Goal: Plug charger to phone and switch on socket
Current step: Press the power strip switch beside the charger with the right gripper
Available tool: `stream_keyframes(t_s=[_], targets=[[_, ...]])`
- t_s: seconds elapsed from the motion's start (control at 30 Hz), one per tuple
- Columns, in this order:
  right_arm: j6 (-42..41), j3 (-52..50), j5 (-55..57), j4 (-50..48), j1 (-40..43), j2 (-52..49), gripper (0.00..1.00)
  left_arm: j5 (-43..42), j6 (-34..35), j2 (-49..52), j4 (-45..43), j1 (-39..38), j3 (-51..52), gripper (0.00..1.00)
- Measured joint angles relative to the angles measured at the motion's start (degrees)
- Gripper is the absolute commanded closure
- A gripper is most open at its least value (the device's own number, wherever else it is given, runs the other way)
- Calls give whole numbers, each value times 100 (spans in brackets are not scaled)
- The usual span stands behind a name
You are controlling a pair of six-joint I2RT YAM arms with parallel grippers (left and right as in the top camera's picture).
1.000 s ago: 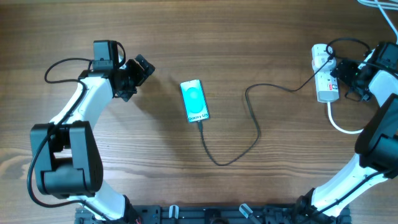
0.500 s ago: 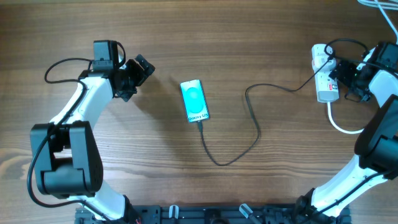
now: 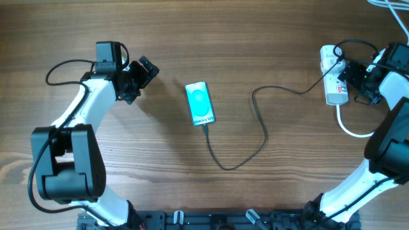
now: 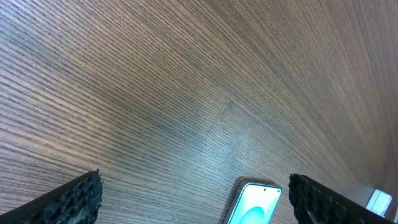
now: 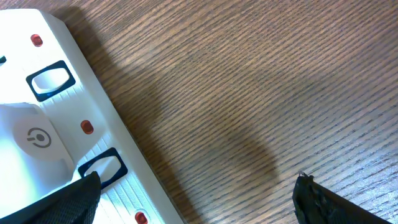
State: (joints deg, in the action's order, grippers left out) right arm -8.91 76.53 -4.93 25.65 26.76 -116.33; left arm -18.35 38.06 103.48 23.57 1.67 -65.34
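Observation:
The phone (image 3: pixel 200 103) lies flat mid-table with its cyan screen lit; it also shows in the left wrist view (image 4: pixel 254 205). The thin black charger cable (image 3: pixel 259 131) runs from the phone's lower end in a loop to a white adapter (image 3: pixel 339 66) on the white socket strip (image 3: pixel 333 82). The strip with red marks fills the left of the right wrist view (image 5: pixel 68 124). My right gripper (image 3: pixel 350 78) is open, one finger over the strip's edge. My left gripper (image 3: pixel 142 75) is open and empty, left of the phone.
The strip's thick white cord (image 3: pixel 350 128) curves down and right from the strip. More white cables (image 3: pixel 391 11) lie at the top right corner. The wooden table (image 3: pixel 192 38) runs on all sides.

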Motion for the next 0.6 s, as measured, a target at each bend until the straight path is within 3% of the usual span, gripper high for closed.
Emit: stream_keyframes(t_s=[0.2, 0.6], targets=[[9, 4, -11, 280, -153, 85, 0, 0, 0, 0, 0, 0, 0, 0], [-181, -13, 981, -72, -170, 116, 0, 0, 0, 0, 0, 0, 0, 0]])
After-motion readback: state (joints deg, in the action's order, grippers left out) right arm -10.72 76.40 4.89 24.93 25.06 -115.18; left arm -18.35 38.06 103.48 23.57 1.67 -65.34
